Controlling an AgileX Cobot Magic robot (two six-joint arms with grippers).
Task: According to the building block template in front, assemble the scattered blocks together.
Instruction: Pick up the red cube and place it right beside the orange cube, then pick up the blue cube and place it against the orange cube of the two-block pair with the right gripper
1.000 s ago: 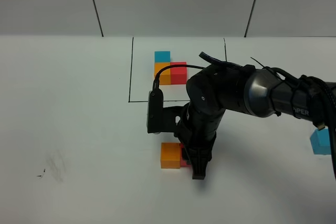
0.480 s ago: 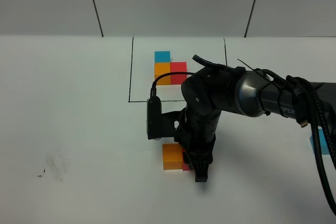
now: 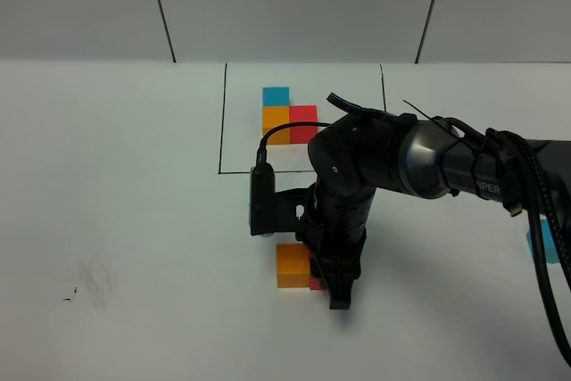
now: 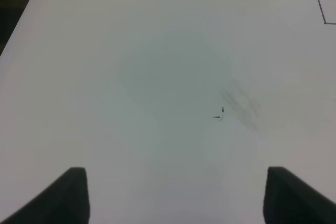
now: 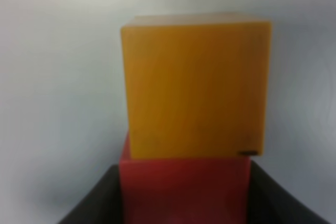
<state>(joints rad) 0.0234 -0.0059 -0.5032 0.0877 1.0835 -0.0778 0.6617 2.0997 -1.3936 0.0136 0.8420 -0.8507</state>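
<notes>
Right gripper (image 3: 337,294) around red block (image 5: 184,184) (square-on)

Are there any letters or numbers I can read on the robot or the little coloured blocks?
"PER", white letters on the right arm; the word's start is hidden.
On the orange block, a tiny dark mark near one corner: too blurred to read.
No writing on the red block, the template or the table; its dark smudges are not letters.
</notes>
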